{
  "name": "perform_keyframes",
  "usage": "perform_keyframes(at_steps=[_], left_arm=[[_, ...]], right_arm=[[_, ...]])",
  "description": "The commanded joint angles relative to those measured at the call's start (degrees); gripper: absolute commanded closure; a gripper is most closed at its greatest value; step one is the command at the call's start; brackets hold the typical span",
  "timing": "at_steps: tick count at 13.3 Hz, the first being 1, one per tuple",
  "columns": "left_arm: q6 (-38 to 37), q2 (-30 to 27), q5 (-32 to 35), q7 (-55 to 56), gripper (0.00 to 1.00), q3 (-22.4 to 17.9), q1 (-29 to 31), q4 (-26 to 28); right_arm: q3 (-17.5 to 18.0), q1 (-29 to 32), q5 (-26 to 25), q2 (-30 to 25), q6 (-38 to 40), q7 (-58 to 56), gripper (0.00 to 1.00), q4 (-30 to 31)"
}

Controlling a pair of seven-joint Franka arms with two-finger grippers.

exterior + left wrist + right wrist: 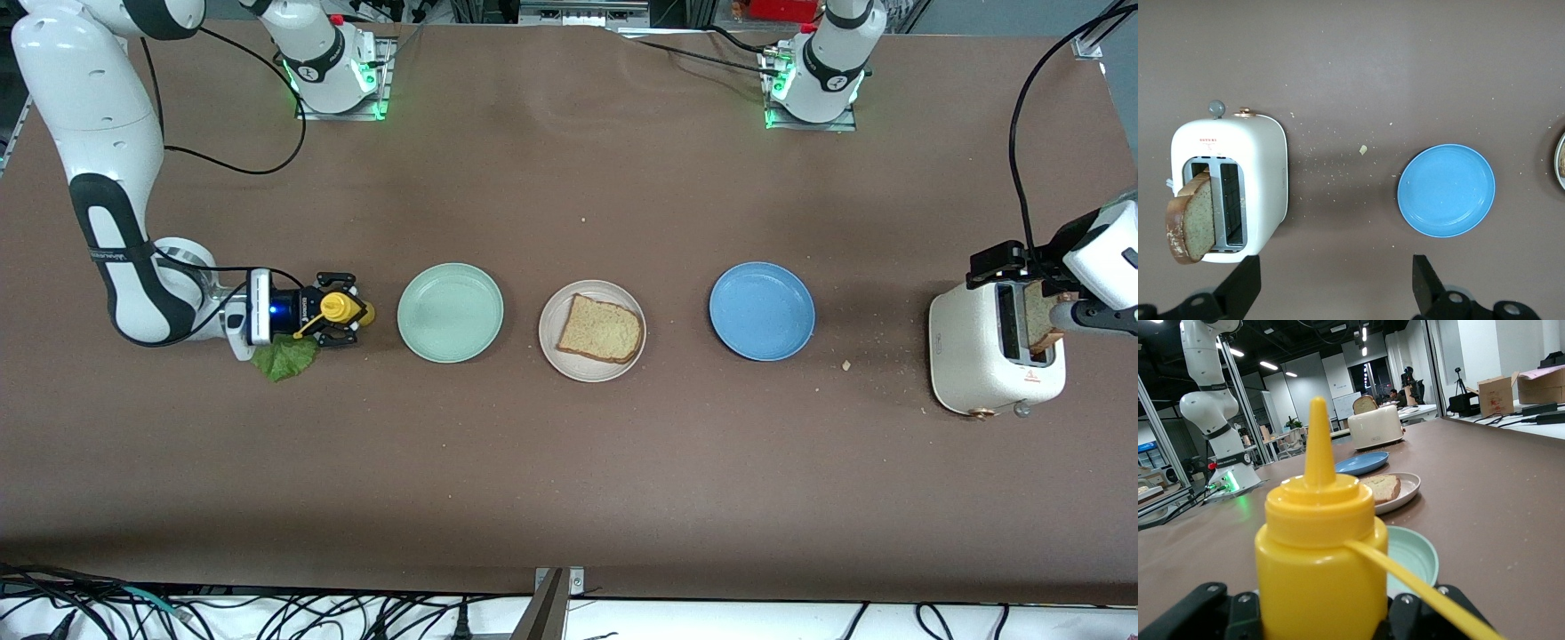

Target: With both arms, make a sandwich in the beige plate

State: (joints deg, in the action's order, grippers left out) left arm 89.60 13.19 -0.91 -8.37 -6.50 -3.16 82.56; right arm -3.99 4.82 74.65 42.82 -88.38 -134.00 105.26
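Fingers (1211,607) of the right gripper (342,310) are clamped on a yellow squeeze bottle (340,308), low at the right arm's end of the table, with a crinkled green lettuce leaf (284,359) lying on the table just beside and partly under the wrist. The left gripper (1336,280) hangs over the white toaster (987,356) at the left arm's end, its jaws spread wide and holding nothing; a tan toast slice (1191,220) with a brown crust stands tilted out of one slot. Three plates sit in a row between the arms: a mint green plate (450,312) just beside the bottle, the beige plate (551,342) in the middle, and a blue plate (762,311) nearer the toaster. On the beige plate one square toast slice (601,329) lies flat, pale tan with a darker crust.
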Motion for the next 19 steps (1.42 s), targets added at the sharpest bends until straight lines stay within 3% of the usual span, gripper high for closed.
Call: perform_keyframes(at_steps=[1,4,10,19], left_arm=[[0.40,-0.62,1.78,0.63,0.00,0.34,-0.18,0.59],[0.40,-0.62,1.78,0.63,0.00,0.34,-0.18,0.59],[0.40,-0.62,1.87,0.63,0.00,0.34,-0.26,0.59],[0.40,-0.62,1.87,0.63,0.00,0.34,-0.26,0.59]], right_arm=[[-0.05,-2.87,-1.08,-2.38,-1.17,6.72,1.00,-4.60],[-0.05,-7.53,-6.59,-5.27,-6.96,21.18,1.00,-10.76],[-0.05,-18.17,-27.42,-7.57,-15.94,48.09,1.00,-20.35],[-0.05,-33.55,-56.08,-7.48,-16.91,86.07,1.00,-28.09]])
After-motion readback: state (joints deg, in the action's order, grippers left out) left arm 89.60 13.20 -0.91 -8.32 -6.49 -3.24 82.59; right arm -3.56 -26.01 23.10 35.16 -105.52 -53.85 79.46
